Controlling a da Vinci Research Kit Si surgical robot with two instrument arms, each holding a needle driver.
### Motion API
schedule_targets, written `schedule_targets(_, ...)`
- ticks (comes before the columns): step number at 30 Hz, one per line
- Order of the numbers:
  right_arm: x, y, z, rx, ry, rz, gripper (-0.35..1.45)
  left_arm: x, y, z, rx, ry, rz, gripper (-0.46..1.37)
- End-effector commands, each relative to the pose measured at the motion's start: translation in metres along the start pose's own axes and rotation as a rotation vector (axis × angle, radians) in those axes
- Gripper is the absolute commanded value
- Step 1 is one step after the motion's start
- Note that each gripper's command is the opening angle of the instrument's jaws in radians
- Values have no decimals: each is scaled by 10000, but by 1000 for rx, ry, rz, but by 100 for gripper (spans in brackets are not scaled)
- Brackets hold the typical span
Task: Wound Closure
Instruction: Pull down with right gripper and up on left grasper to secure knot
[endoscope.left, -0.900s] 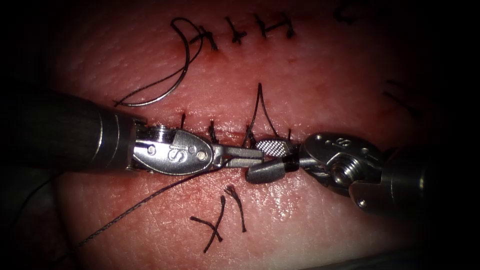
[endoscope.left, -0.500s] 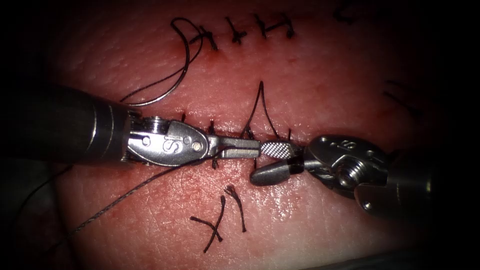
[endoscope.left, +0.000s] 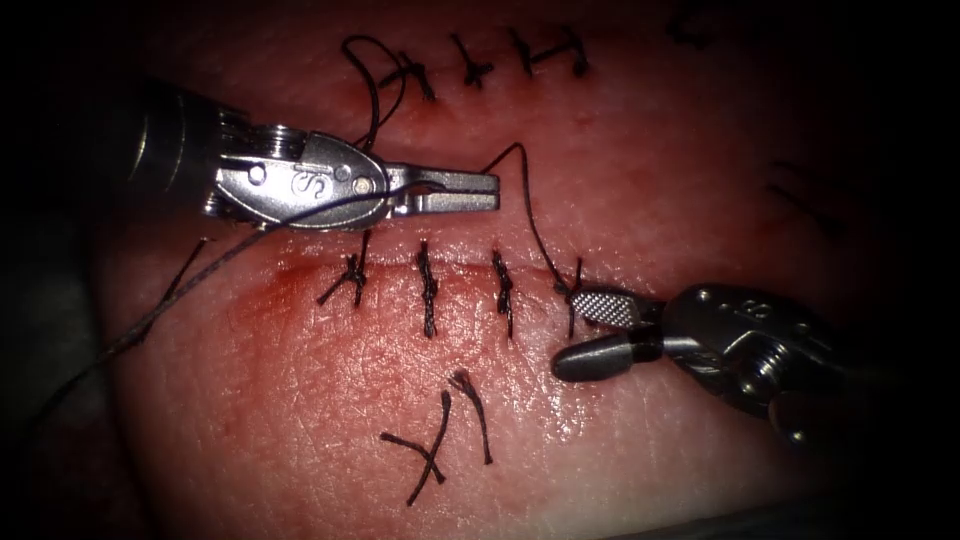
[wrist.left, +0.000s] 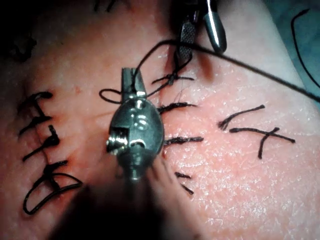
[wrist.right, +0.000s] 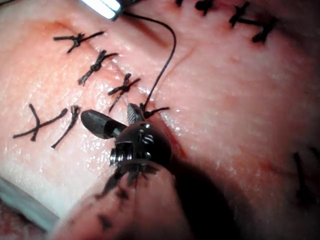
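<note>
Running taut, dark thread (endoscope.left: 527, 205) joins left tool (endoscope.left: 487, 190) to knot.

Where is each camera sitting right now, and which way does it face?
Endoscope: above and in front, looking down at the tissue; left tool shut on thread, right tool open, empty; needle loose on the tissue.
Left wrist: on the left shaft, looking along it at its own tool.
Right wrist: on the right shaft, looking along it at its own open tool.
Shared: all three show the stitches.
</note>
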Motion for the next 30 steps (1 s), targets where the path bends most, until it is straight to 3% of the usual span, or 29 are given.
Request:
schedule_targets(1, -2, 0, -3, -14, 11, 1, 125, 3, -5, -1, 5, 0, 6, -35)
schedule_targets(11, -13, 0, -22, -120, 55, -18, 133, 27, -46, -4, 12, -3, 3, -35)
schedule_targets(18, -19, -4, -32, -173, 56, -18, 126, 39, -61, -8, 18, 9, -4, -35)
schedule_targets(30, -12, 9, -28, -264, 68, 180, 120, 48, -70, -15, 13, 11, -8, -35)
